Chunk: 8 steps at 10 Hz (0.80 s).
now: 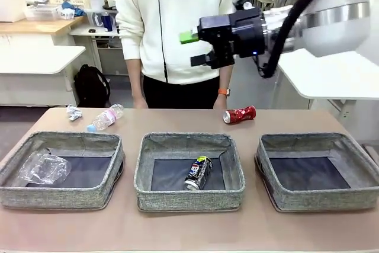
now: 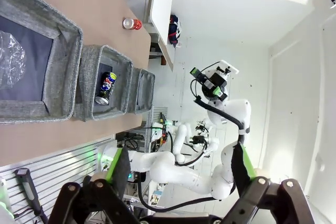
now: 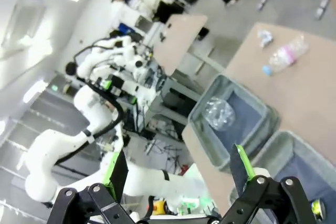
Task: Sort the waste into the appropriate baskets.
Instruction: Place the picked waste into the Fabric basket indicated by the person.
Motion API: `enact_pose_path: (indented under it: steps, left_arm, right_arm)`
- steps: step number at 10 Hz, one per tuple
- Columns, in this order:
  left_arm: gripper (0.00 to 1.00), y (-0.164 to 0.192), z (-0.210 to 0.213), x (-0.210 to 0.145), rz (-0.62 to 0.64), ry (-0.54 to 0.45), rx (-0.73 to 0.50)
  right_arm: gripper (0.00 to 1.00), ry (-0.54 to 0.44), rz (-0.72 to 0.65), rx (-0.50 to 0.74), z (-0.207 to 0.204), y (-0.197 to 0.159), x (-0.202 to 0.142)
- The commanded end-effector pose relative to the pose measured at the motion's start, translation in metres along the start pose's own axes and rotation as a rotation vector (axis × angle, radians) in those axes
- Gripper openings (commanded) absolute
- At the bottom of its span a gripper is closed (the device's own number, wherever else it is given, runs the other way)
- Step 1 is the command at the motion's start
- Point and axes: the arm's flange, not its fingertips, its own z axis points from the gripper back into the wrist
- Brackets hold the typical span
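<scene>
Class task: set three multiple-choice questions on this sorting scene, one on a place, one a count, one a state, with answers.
1. Where is the Pepsi can? A) left basket B) middle basket C) right basket
2. How many waste pieces lie on the table? A) one B) three C) five
3. The right gripper is: A) open B) shut on nothing C) shut on waste
Answers: 1 B, it lies in that basket; 2 B, paper ball, bottle and red can; 3 A, its fingers stand apart, nothing between.
</scene>
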Motion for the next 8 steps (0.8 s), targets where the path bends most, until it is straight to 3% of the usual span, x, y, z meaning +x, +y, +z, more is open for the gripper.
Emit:
enact_pose_path:
  steps: [1, 2, 3, 5, 8]
  left_arm:
    - [1.0, -0.001, 0.001, -0.001, -0.021, 0.002, -0.019]
    - [1.0, -0.001, 0.001, -0.001, -0.021, 0.002, -0.019]
    - [1.0, -0.001, 0.001, -0.001, -0.021, 0.002, -0.019]
    - [1.0, -0.001, 0.001, -0.001, -0.021, 0.002, -0.019]
    - [1.0, -0.001, 0.001, -0.001, -0.021, 0.002, -0.019]
  right_arm:
    - [1.0, -0.131, -0.224, 0.028, 0.07, -0.03, -0.018]
    - [1.0, -0.111, -0.308, 0.02, 0.116, -0.035, -0.03]
    - [1.0, -0.128, -0.412, 0.161, 0.167, -0.035, -0.046]
    - [1.0, -0.215, -0.538, 0.238, 0.241, -0.041, -0.074]
    - [1.0, -0.117, -0.588, 0.162, 0.301, -0.049, -0.127]
